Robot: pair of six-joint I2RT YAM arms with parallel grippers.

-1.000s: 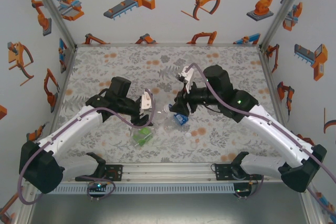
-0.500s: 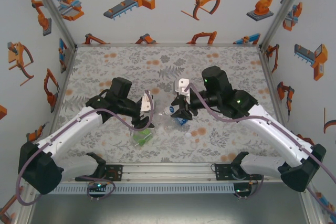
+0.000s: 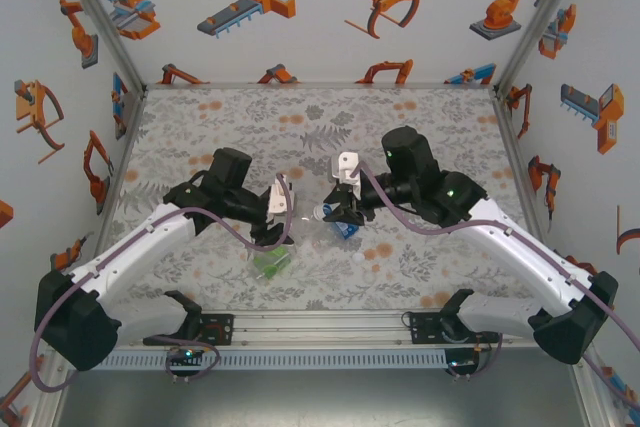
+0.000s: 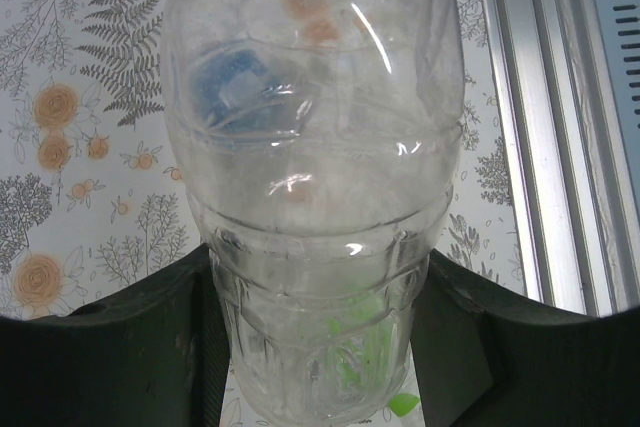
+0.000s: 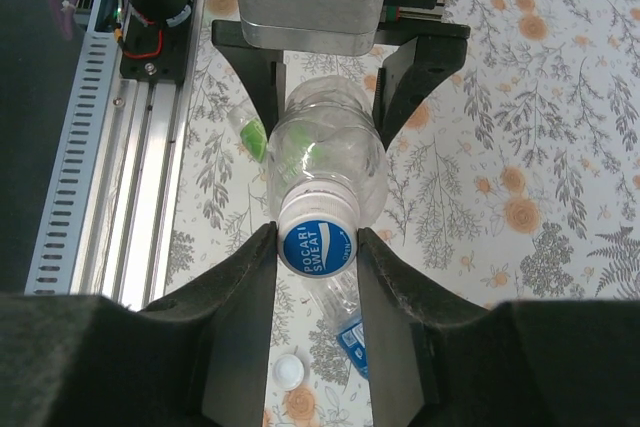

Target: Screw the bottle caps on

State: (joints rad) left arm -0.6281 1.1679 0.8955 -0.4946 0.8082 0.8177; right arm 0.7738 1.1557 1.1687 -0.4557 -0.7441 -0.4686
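Your left arm [image 3: 150, 242] reaches from the near left corner toward the middle of the table [image 3: 220, 117], its wrist turned to the right. Your right arm [image 3: 510, 237] comes in from the near right and points its wrist left, so the two claws face each other at the table's centre.

The left gripper [image 3: 278, 233] is clamped on the body of the clear bottle [image 4: 315, 147]. The bottle is held on its side between the claws, with its base toward the left wrist camera and its neck toward the right. The right gripper [image 5: 318, 249] is narrowed onto the blue-topped cap [image 5: 318, 245] on that bottle's neck, with a finger against each side of its white rim.

From above, the two claws cover only the ends of the held bottle. You cannot tell how far the cap is threaded on. The blue-label bottle [image 3: 345, 229] lies on the table under the right claw, partly hidden. The green-label bottle [image 3: 270, 262] lies just on the near side of the left claw. A loose white cap [image 3: 356, 258] sits on the table close to the blue-label bottle, on its near right.

The table's print, the blue label and the green label all show straight through the clear bottle's walls.
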